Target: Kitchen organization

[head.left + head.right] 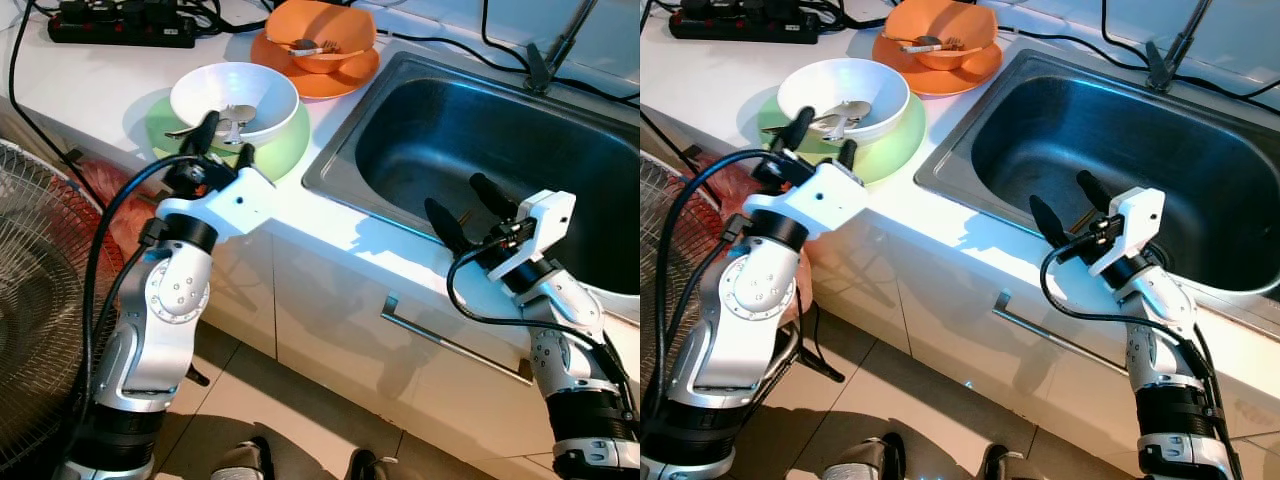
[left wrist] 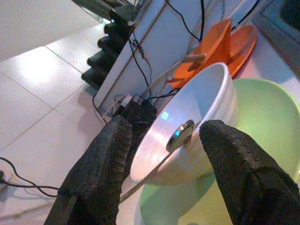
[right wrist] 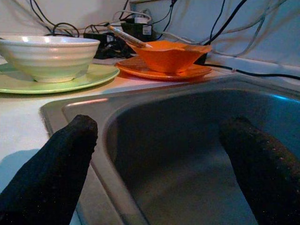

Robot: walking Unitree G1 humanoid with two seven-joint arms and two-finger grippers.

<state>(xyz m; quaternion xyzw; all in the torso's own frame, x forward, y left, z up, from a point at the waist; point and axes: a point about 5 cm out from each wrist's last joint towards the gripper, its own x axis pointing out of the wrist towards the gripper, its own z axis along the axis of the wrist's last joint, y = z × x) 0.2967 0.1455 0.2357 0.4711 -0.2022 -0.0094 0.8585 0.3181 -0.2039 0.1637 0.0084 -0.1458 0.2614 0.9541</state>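
Two sets of my fingers stand spread and empty, my left gripper (image 1: pixel 228 135) at the near rim of the white bowl (image 1: pixel 234 98) on the green plate (image 1: pixel 285 148), my right gripper (image 1: pixel 466 207) over the sink (image 1: pixel 420 120), so I judge grasping the bowl comes next.

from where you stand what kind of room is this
Most likely a home kitchen: a stainless steel sink basin set into a white counter, with a white ceramic bowl on a green plate and cabinet fronts below.
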